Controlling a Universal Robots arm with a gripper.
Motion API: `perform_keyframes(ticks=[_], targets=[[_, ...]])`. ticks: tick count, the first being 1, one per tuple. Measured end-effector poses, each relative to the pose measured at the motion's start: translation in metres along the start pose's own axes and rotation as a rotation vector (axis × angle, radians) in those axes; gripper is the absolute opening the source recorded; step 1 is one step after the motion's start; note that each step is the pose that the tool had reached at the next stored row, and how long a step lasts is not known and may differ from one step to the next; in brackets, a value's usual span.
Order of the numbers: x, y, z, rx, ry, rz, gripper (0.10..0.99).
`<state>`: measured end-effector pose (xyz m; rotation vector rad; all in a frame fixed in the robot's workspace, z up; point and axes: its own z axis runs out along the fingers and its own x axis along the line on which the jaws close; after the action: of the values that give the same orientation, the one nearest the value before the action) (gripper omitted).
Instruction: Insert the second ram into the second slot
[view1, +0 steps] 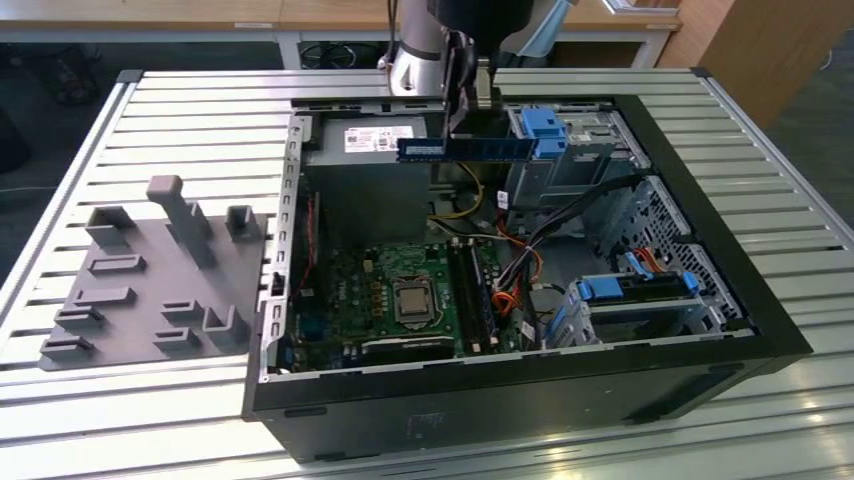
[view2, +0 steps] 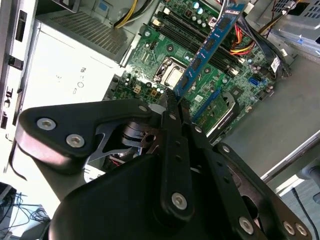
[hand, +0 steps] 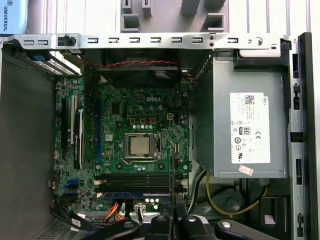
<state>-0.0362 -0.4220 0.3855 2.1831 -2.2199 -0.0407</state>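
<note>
End effector (view1: 470, 132) clamped on second ram (view1: 427, 150), one stick, above one open computer case (view1: 534, 372).

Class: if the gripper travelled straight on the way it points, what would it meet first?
Probably the motherboard, near its memory slots; the ram held in the gripper would touch first. Depth is unclear.

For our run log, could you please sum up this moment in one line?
gripper: shut on second ram | ram: held over open case, clear of motherboard | insertion: not yet done
</note>
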Motion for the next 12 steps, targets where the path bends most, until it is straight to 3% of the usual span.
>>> perform_keyframes(ticks=[12], targets=[[0.0140, -0.0002, 0.0001, 0.000, 0.0001, 0.000, 0.137]])
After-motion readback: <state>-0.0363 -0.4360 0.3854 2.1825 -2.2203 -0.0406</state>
